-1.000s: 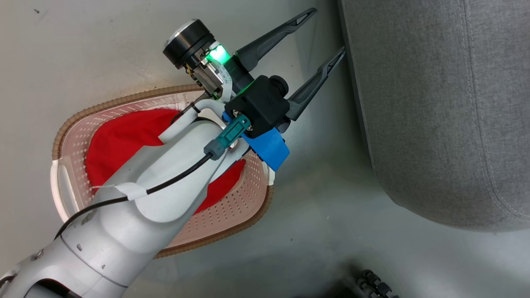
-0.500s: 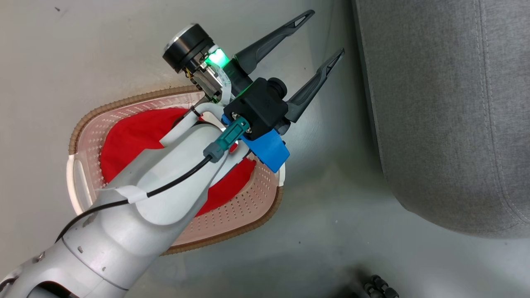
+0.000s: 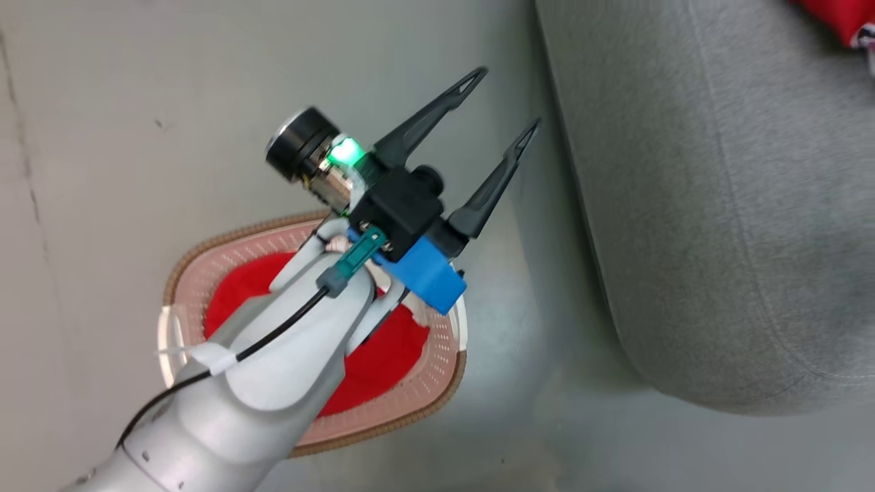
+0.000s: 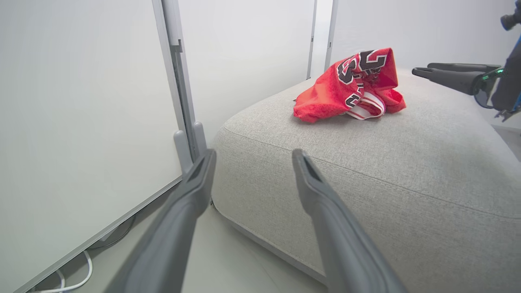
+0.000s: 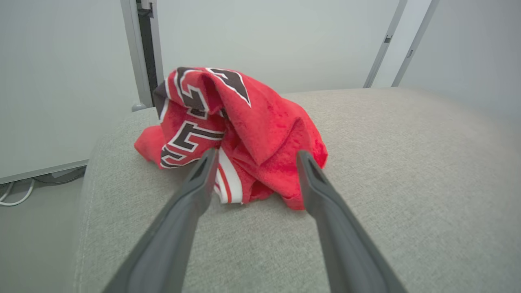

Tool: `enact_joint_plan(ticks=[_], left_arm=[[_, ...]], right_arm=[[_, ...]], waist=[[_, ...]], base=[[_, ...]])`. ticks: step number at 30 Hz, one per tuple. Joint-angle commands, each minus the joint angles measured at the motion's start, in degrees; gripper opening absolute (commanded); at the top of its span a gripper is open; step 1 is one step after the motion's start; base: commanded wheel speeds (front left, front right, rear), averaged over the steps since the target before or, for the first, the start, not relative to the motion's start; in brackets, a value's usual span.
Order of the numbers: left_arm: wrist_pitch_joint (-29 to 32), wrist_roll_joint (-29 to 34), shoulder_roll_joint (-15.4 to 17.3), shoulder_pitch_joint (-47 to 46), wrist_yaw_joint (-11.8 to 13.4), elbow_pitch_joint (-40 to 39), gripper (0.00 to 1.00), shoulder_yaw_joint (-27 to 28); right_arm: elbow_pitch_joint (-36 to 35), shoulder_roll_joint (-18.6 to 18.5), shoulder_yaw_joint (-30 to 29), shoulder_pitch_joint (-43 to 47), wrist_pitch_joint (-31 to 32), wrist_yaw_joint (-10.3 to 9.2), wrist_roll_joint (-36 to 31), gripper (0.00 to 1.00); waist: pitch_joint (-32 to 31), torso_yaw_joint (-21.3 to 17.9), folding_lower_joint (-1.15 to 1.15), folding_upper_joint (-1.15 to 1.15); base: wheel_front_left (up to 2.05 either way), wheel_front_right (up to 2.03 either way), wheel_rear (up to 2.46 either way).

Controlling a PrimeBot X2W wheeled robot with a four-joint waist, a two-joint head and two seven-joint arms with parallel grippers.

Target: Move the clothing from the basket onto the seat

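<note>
The lettered garment (image 5: pixel 244 130) lies crumpled on the seat (image 5: pixel 386 162) at mid-frame, just beyond the wide-spread right hand (image 5: pixel 256 154), which is best drawn straight back so nothing is snagged. The plain garment (image 3: pixel 383 359) lies in the basket (image 3: pixel 389 425), lower left, near the wide-spread left hand (image 3: pixel 506 98).

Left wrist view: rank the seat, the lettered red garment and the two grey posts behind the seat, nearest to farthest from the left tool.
1. Seat: its rounded corner lies just ahead of the left tool.
2. Lettered red garment: crumpled on the seat's top, farther back.
3. Grey posts: upright beyond the seat's far edge.
</note>
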Motion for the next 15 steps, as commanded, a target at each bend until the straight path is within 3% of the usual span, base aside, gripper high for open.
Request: enact_joint_plan(ticks=[1, 15], left_arm=[[-0.22, -0.5, 0.12, 2.66, 0.46, -0.52, 1.0, 1.44], [-0.21, -1.63, -0.49, 19.98, 1.88, -4.1, 1.0, 15.93]], right_arm=[[-2.53, 0.84, 1.36, 3.04, -0.03, 0.03, -0.48, 1.0], [-18.16, 5.03, 11.76, 22.29, -0.03, 0.02, -0.98, 1.0]], waist=[[-5.67, -0.01, 0.0, 0.0], [-21.46, 5.42, 0.0, 0.0]], base=[[0.0, 0.0, 0.0], [0.0, 0.0, 0.0]])
